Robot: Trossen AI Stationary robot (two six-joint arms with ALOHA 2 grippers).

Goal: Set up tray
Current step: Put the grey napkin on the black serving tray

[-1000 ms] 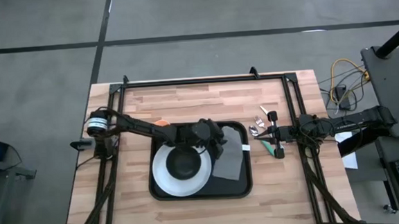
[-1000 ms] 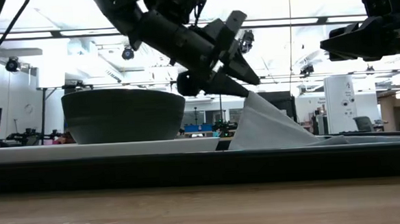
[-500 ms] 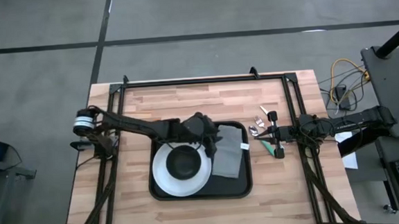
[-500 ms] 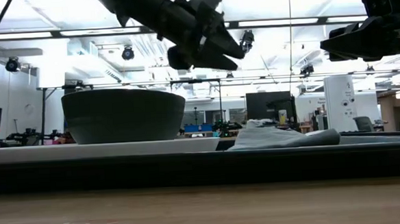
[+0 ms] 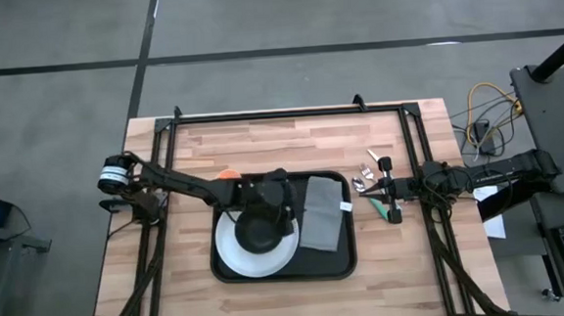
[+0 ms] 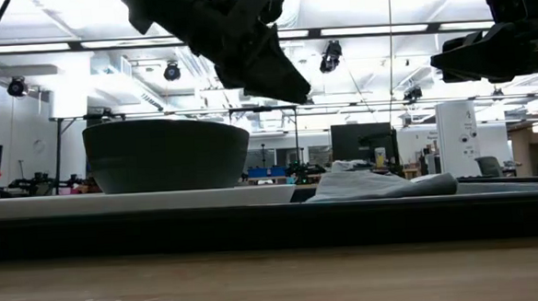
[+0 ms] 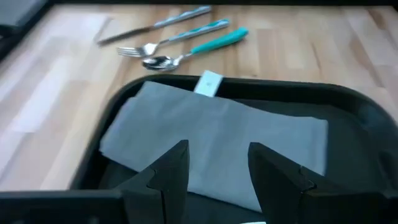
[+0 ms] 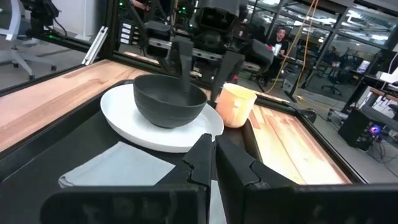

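Note:
The black tray (image 5: 340, 270) lies mid-table. On its left part a white plate (image 5: 231, 259) carries a dark bowl (image 5: 260, 233). A grey folded napkin (image 5: 322, 212) lies flat on the tray's right part, also seen in the left wrist view (image 7: 211, 134). My left gripper (image 5: 287, 199) hangs open in the air above the bowl's far right side, with nothing between its fingers (image 7: 169, 174); the napkin is ahead of it and below. My right gripper (image 5: 374, 186) waits shut beyond the tray's right rim, near the cutlery.
A fork, a spoon and a knife, some with teal handles (image 5: 367, 179), lie on the wood right of the tray, also seen in the left wrist view (image 7: 177, 42). An orange cup (image 5: 226, 173) stands just beyond the tray's far left corner. A black frame (image 5: 289, 113) edges the table.
My left gripper has risen and drawn back toward the table's left edge, from above the napkin to above the bowl, rolling as it went. The napkin's near-left part, which stood raised in a peak at the fingertips, has dropped and now lies flat on the tray.

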